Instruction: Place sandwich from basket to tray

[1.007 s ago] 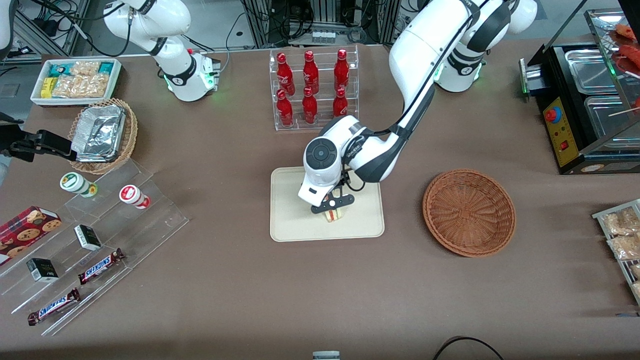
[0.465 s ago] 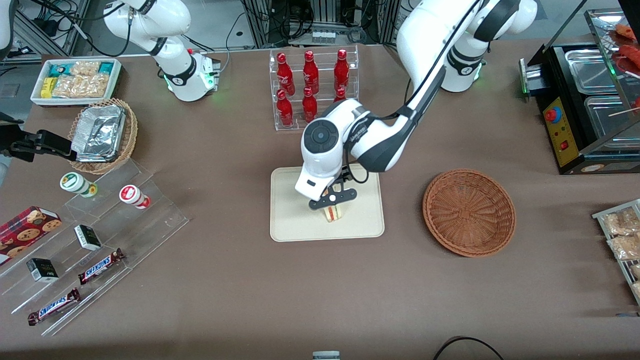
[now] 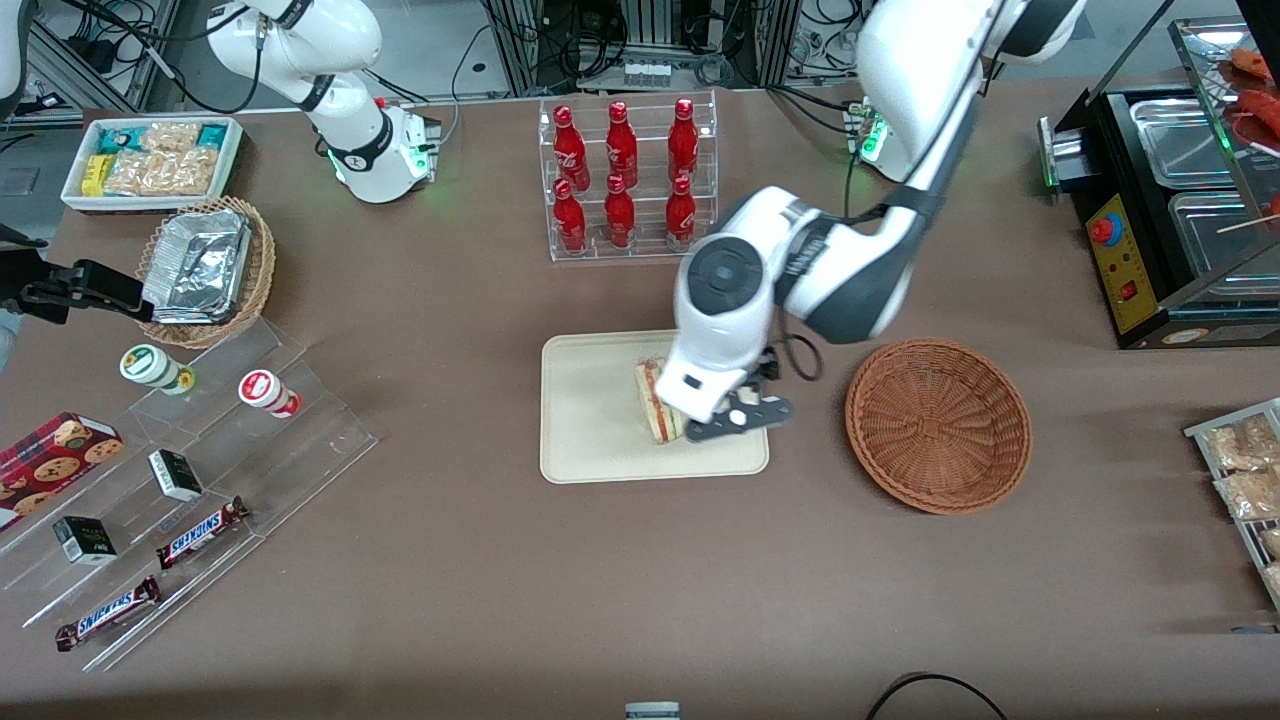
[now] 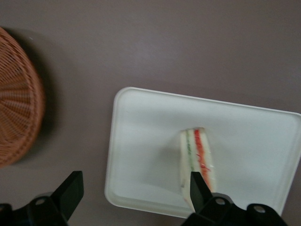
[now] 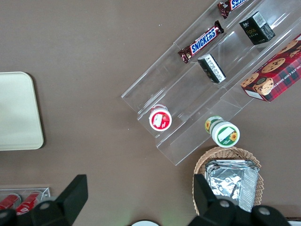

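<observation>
The sandwich [image 3: 655,400], a white wedge with red and green filling, lies free on the cream tray [image 3: 590,425]. It also shows in the left wrist view [image 4: 197,157] on the tray [image 4: 141,136]. My left gripper [image 3: 737,418] is open and empty, above the tray's end toward the working arm, beside the sandwich and apart from it. In the left wrist view the gripper [image 4: 134,193] has its black fingers [image 4: 70,190] spread wide. The reddish-brown basket [image 3: 938,425] stands empty on the table toward the working arm's end, and shows in the wrist view [image 4: 16,122].
A clear rack of red bottles [image 3: 625,180] stands farther from the camera than the tray. A clear stepped shelf with snacks [image 3: 200,450], a tan wicker basket with foil trays [image 3: 205,270] and a white snack box [image 3: 150,160] lie toward the parked arm's end. A black machine [image 3: 1170,200] stands at the working arm's end.
My gripper has let go of the sandwich, lifted and moved sideways toward the basket. The sandwich stays on the tray, now uncovered.
</observation>
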Tool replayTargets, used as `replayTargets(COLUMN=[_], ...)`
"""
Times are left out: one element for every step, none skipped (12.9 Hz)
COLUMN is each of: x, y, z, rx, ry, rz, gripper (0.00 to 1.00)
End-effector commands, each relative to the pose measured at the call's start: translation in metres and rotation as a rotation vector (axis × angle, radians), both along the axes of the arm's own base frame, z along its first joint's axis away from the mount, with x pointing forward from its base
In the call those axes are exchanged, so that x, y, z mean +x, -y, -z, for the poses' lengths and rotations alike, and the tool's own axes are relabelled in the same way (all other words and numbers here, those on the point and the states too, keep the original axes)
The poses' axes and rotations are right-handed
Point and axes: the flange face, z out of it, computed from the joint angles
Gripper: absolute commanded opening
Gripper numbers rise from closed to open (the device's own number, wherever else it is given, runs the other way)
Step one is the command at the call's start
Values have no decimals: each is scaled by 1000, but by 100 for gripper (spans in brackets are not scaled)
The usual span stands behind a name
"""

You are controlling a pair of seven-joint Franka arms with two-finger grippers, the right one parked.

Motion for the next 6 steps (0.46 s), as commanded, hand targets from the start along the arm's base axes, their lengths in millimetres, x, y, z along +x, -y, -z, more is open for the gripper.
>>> replayTargets(x=[10, 11, 13, 12, 11, 10], y=[-61, -83, -108, -130, -152, -172], z=[-25, -33, -40, -47, -53, -59], rx=[-25, -20, -28, -53, -72, -84], ry=[-59, -78, -83, -92, -102, -104], rz=[38, 63, 61, 73, 100, 114], gripper=[100, 100, 100, 100, 100, 100])
